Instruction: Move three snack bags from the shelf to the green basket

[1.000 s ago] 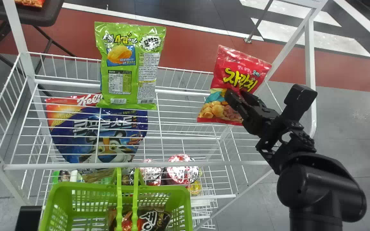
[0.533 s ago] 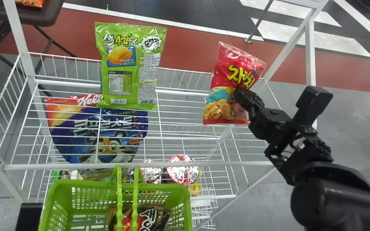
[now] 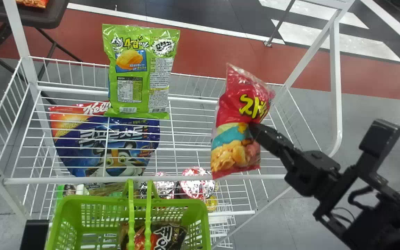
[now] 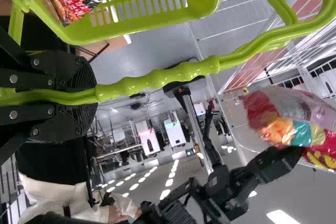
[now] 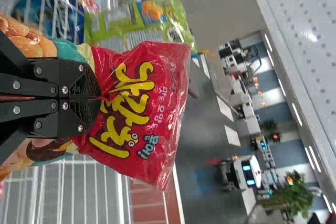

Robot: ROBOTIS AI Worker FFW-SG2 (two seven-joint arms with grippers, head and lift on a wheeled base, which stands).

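Observation:
In the head view my right gripper (image 3: 255, 130) is shut on the side of a red snack bag (image 3: 236, 149), holding it above the wire shelf's right half. The right wrist view has that gripper (image 5: 100, 99) pinching the red bag (image 5: 142, 114) at its middle. The green basket (image 3: 205, 222) stands at the bottom with a dark snack bag (image 3: 170, 238) inside. My left gripper (image 4: 94, 95) is shut around the handle (image 4: 157, 78) of the basket (image 4: 142, 29). A green snack bag (image 3: 158, 76) leans upright at the shelf's back left.
A blue cereal bag (image 3: 113, 149) lies under the left of the wire shelf (image 3: 203, 149). Round red-and-white packages (image 3: 196, 184) sit on the tier below. White frame posts (image 3: 337, 86) rise at both sides. A dark table (image 3: 43, 19) stands behind at left.
The right gripper has moved back toward the robot with the red bag in its grip, and the bag has turned and swung lower in the head view. The basket has shifted slightly right.

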